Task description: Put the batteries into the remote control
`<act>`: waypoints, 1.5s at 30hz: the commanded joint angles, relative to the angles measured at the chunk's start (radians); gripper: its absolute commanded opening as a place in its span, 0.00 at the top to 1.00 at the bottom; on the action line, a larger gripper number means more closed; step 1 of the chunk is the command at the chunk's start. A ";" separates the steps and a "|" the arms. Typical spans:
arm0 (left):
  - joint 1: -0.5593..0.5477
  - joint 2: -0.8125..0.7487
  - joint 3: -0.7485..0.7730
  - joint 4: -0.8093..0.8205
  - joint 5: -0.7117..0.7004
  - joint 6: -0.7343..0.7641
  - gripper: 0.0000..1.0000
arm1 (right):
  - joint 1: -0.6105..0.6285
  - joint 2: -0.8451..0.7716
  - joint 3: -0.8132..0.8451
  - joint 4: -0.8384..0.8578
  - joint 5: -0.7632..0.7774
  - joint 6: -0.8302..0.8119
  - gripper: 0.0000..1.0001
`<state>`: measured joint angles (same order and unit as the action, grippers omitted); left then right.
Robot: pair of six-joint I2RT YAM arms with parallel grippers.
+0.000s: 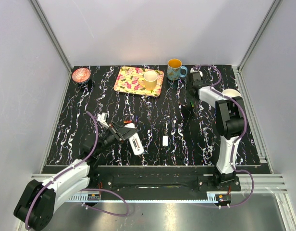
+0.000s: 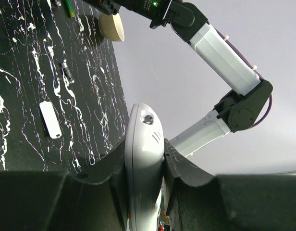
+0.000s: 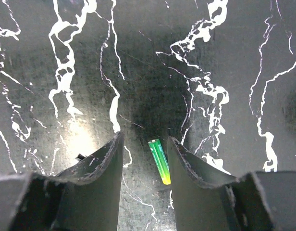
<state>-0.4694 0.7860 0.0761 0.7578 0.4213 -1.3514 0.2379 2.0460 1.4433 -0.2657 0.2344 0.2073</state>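
Observation:
My left gripper [image 1: 125, 131] is shut on the white remote control [image 1: 136, 144], which points toward the table's front with its dark recess facing up. In the left wrist view the remote [image 2: 143, 159] sits edge-on between the fingers. My right gripper [image 3: 144, 138] is open and points down at the table at the back right [image 1: 191, 102]. A green battery [image 3: 159, 161] lies flat between its fingers, close to the right one. A dark battery [image 2: 67, 72] lies on the table further off. A small red-orange bit [image 1: 134, 121], perhaps a battery, shows just behind the left gripper.
A small white oblong piece [image 1: 165, 140] lies right of the remote and also shows in the left wrist view [image 2: 50, 119]. At the back are a flowered tray [image 1: 131, 79] with a cream mug [image 1: 150, 79], a teal mug [image 1: 175, 70] and a pink bowl [image 1: 81, 74]. A beige bowl stands beside the right arm.

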 commanded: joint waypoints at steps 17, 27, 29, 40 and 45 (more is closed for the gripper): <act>0.005 0.005 -0.001 0.107 0.030 -0.017 1.00 | -0.015 -0.007 0.017 -0.079 -0.038 0.007 0.67; 0.005 0.033 -0.012 0.156 0.036 -0.040 1.00 | -0.014 -0.044 -0.001 -0.078 -0.033 0.004 1.00; 0.005 0.038 -0.012 0.161 0.037 -0.041 1.00 | -0.015 -0.052 -0.008 -0.069 -0.027 0.012 1.00; 0.005 0.052 -0.012 0.172 0.042 -0.043 1.00 | -0.015 -0.073 -0.003 -0.063 -0.024 0.017 0.32; 0.003 0.053 -0.006 0.169 0.045 -0.041 1.00 | -0.015 -0.063 0.000 -0.063 -0.043 0.001 0.54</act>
<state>-0.4694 0.8352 0.0696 0.8337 0.4442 -1.3819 0.2260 2.0296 1.4334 -0.3420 0.2142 0.2203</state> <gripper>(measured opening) 0.310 0.552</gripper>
